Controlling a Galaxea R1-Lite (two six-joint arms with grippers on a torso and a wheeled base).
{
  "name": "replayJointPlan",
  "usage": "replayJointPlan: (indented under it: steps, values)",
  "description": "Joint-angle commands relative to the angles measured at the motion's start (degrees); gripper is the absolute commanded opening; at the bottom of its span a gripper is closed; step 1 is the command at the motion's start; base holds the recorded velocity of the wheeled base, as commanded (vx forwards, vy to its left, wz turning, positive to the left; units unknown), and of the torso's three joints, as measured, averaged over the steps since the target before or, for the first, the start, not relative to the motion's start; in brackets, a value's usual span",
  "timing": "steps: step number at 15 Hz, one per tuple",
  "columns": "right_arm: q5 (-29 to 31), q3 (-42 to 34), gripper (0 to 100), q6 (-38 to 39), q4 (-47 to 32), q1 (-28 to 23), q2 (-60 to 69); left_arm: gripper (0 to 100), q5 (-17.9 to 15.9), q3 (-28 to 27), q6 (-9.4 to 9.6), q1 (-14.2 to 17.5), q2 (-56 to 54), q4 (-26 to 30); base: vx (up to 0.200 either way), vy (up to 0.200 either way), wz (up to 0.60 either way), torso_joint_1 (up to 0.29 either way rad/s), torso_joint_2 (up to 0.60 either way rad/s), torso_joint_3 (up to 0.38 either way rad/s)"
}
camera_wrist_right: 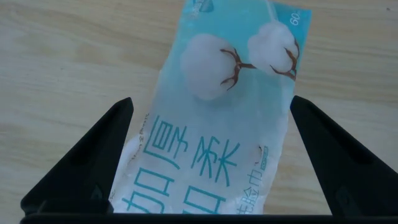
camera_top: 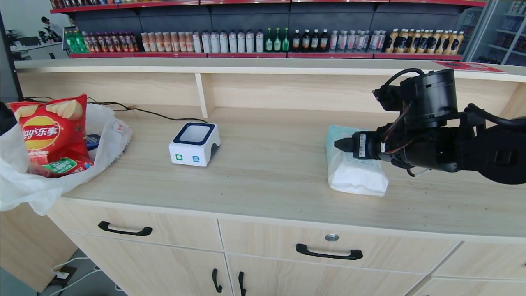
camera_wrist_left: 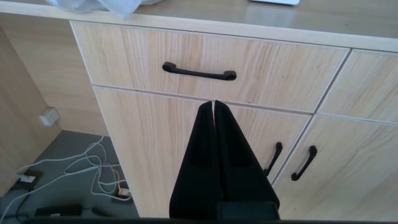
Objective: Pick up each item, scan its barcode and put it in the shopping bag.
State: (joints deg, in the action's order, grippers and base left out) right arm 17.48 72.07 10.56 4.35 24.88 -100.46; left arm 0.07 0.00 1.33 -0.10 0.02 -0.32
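Right wrist view puts the right gripper [camera_wrist_right: 211, 106] directly over the tissue pack [camera_wrist_right: 230, 56], its fingers spread wide, one on either side of the pack and nothing clamped between them; whether the pads touch the wrapper I cannot tell. In the head view the pack lies flat on the counter [camera_top: 267, 176], right under the fingertips.

The step in hand, as I judge it, is the pick-up of this item; scanning and bagging are not yet done for it. The next move calls for the fingers to close across the soft wrapper, firmly enough to lift it without crushing it; the pack then has to go to the scanner [camera_top: 194, 144], well away along the line the fingertips point, with its barcode turned to the window; where the barcode sits I cannot see. The shopping bag [camera_top: 24, 181] lies farther off again, beyond the scanner, mouth open, with a red chips bag [camera_top: 53, 135] standing in it. The left gripper [camera_wrist_left: 214, 109] is at the counter edge, above the level of the drawer fronts, fingers pressed together, holding nothing.

As for print: the pack's pale blue face shows two pictured cotton bolls at the end away from the wrist, large blue characters nearer it, and small print in one corner; the chips bag carries a yellow roundel logo and a green band; the scanner's front has two small icons, one green, one blue.
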Motion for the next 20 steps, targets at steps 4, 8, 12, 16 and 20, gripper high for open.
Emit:
replayJointPlan:
  steps: [4, 8, 12, 16, 20]
  values:
    - [-0.25, 2.37, 100, -0.10, -0.48, 0.26, -2.63, 0, 0.01, 0.00, -0.01, 0.01, -0.02, -0.03, 0.000, 0.000, 0.00, 0.000, 0.00, 0.000]
    - [-0.34, 2.37, 100, -0.01, -4.79, 1.31, -3.60, 0, 0.01, 0.00, -0.01, 0.01, -0.02, -0.03, 0.000, 0.000, 0.00, 0.000, 0.00, 0.000]
    - [-1.57, 4.04, 100, -0.36, -6.55, -1.41, -4.48, 0, 0.01, 0.00, -0.01, 0.01, -0.02, -0.03, 0.000, 0.000, 0.00, 0.000, 0.00, 0.000]
    - [-1.22, 4.22, 100, -0.19, -7.08, -0.97, -5.71, 0, 0.01, 0.00, 0.08, 0.01, -0.02, -0.03, 0.000, 0.000, 0.00, 0.000, 0.00, 0.000]
    - [-0.61, 5.36, 100, -0.10, -7.25, -1.41, -6.24, 0, 0.01, 0.00, 0.08, 0.01, -0.02, -0.03, 0.000, 0.000, 0.00, 0.000, 0.00, 0.000]
